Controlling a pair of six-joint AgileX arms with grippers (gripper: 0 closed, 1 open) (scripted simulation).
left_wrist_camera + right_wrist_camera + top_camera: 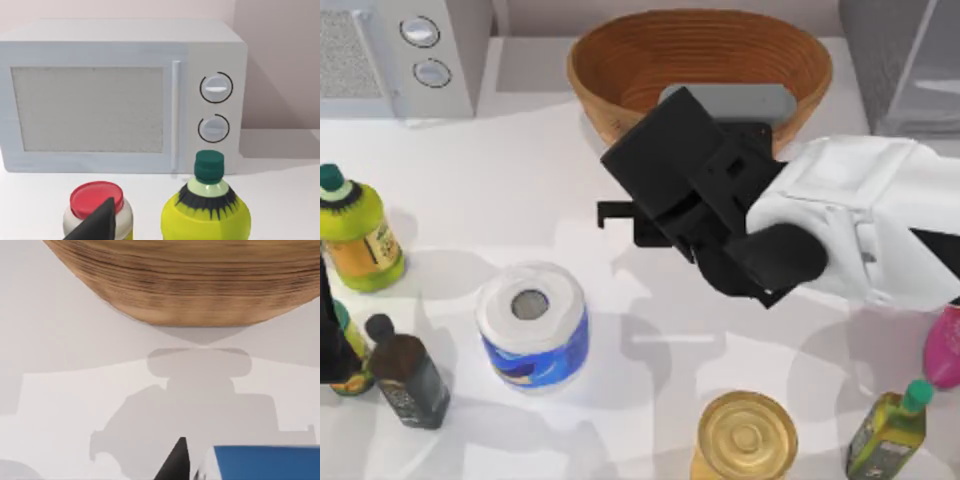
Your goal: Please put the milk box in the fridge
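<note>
The milk box (262, 463) shows its blue top and a sliver of white side in the right wrist view, close to the camera and well above the table, with one black finger (176, 463) against its side. My right gripper (620, 212) hangs over the middle of the table, in front of the wooden bowl, and hides the carton from above. The fridge (905, 55) stands at the back right corner, dark grey with a paler panel. My left arm (328, 335) is parked at the left edge, one of its fingers (100, 225) facing the microwave.
A wooden bowl (620, 60) sits at the back centre and a microwave (380, 50) at the back left. A blue-and-white paper roll (532, 325), a yellow bottle (355, 235), a dark bottle (408, 375), a gold-lidded jar (747, 435), a green bottle (890, 430) and a pink item (945, 348) ring the front.
</note>
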